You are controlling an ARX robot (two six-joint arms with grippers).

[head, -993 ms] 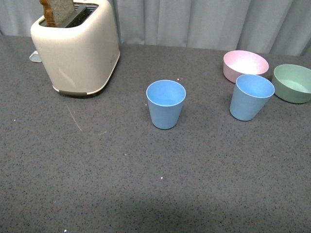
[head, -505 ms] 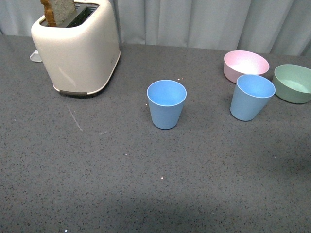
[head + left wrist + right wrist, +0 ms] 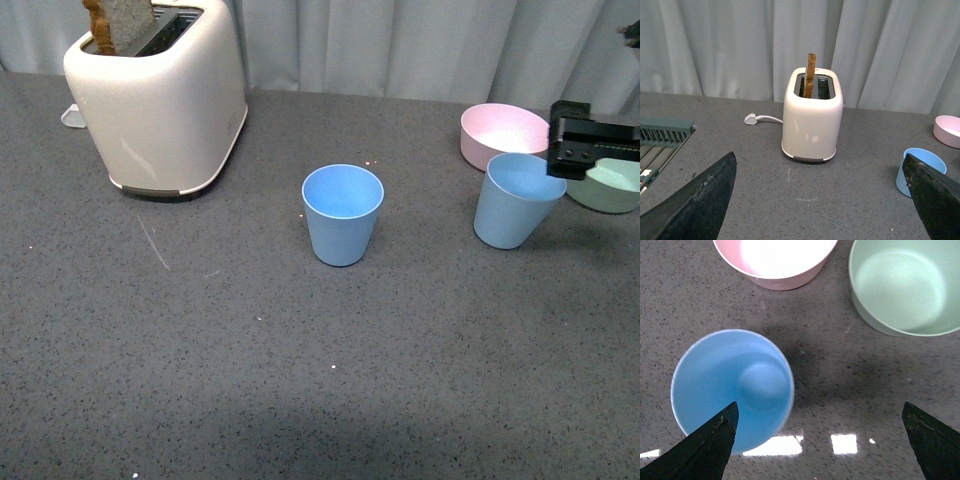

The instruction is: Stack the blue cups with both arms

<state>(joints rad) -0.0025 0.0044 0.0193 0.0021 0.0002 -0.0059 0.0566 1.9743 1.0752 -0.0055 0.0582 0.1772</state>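
One blue cup (image 3: 732, 390) sits under right gripper's (image 3: 820, 406) finger

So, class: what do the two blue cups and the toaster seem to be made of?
Centre blue cup and right blue cup: probably matte plastic, judging by the even colour, thin rims and lack of sharp glints. Toaster: the cream shell is plastic or painted metal, I cannot tell which. Its finish is satin, with soft highlights.

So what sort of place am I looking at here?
Probably a mock kitchen counter rather than a real home: a toaster with a slice of bread in it, a blue cup and a pink bowl sit on a dark speckled countertop, but only a plain curtain hangs behind.
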